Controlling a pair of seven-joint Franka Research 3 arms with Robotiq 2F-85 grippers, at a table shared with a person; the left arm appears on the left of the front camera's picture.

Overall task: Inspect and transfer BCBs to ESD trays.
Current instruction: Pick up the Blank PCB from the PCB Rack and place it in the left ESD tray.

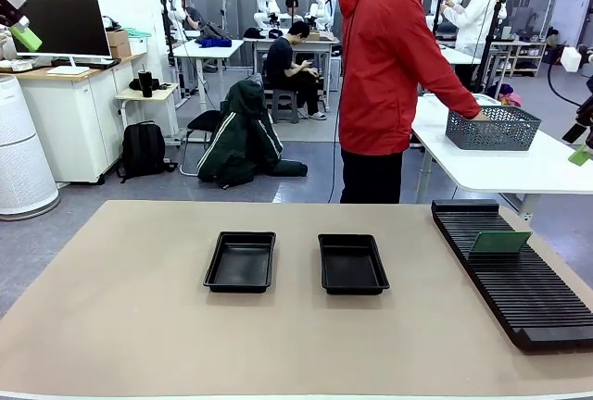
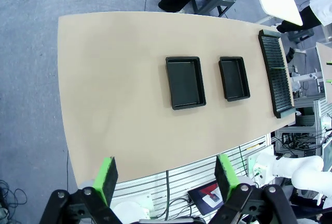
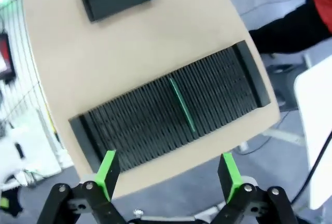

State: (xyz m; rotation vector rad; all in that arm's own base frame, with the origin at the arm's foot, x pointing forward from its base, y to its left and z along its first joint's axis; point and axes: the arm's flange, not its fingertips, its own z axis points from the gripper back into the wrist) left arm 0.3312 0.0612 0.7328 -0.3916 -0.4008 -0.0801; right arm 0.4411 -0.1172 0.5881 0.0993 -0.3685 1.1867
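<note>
1. While both arms hang high above the tan table [image 1: 130, 326], the left gripper [image 2: 166, 175] stands wide open with nothing between its jaws, looking down over the table's near edge
2. The right gripper [image 3: 168, 171] is spread just as wide and holds nothing, poised above the long black slotted rack [image 3: 171, 115]
3. Farther in, at the middle of the table, the left ESD tray [image 1: 241, 261] and the right ESD tray [image 1: 352, 264] lie side by side with a gap between them, their bare black floors showing
4. On the robot's right the rack runs from near to far along the table's side, well apart from the trays; one green BCB [image 1: 498, 243] stands on edge in a slot toward its far end
5. Beyond the table a person in a red jacket [image 1: 384, 57] stands turned toward a white table [image 1: 519, 168], one hand [image 1: 480, 115] at the rim of a grey wire-mesh basket [image 1: 491, 129]
</note>
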